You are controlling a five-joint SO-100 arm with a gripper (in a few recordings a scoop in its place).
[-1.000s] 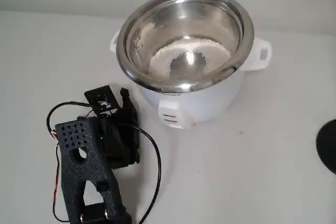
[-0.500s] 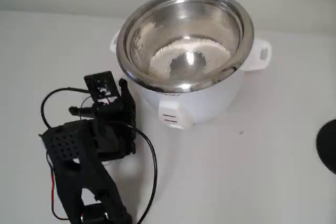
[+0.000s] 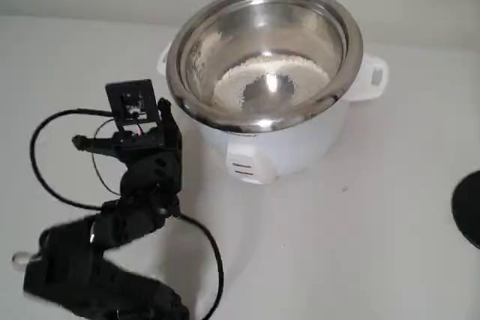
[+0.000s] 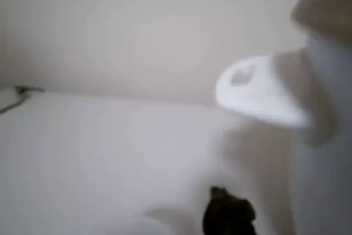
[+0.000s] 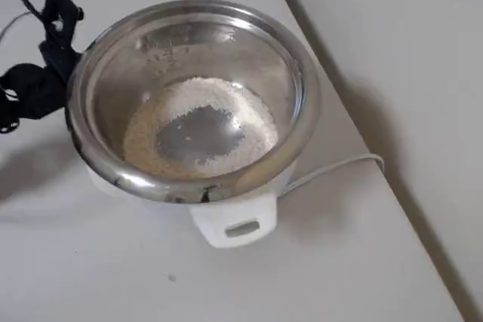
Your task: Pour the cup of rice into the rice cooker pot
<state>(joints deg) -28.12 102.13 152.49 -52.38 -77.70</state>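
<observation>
End effector point(image 3: 161, 110), grip state indeterminate, sits just beside the rice cooker pot point(image 3: 264, 56), whose rice point(image 3: 270, 80) suggests pouring is complete.

In the fixed view the black arm point(image 3: 112, 260) has swung away from the cooker: a second ago its perforated housing stood upright at about 7 o'clock from the rice cooker pot point(image 3: 264, 54), and now that body lies low and blurred toward the picture's 8 o'clock corner. The gripper point(image 3: 161, 114) has drifted toward 9 o'clock and risen slightly in the picture, and the small camera board point(image 3: 132, 103) above it has turned to face more squarely forward. The black cable point(image 3: 52, 155) now bows out in a wider loop toward 9 o'clock. Whether the jaws have altered is hard to tell, since motion blur smears them
</observation>
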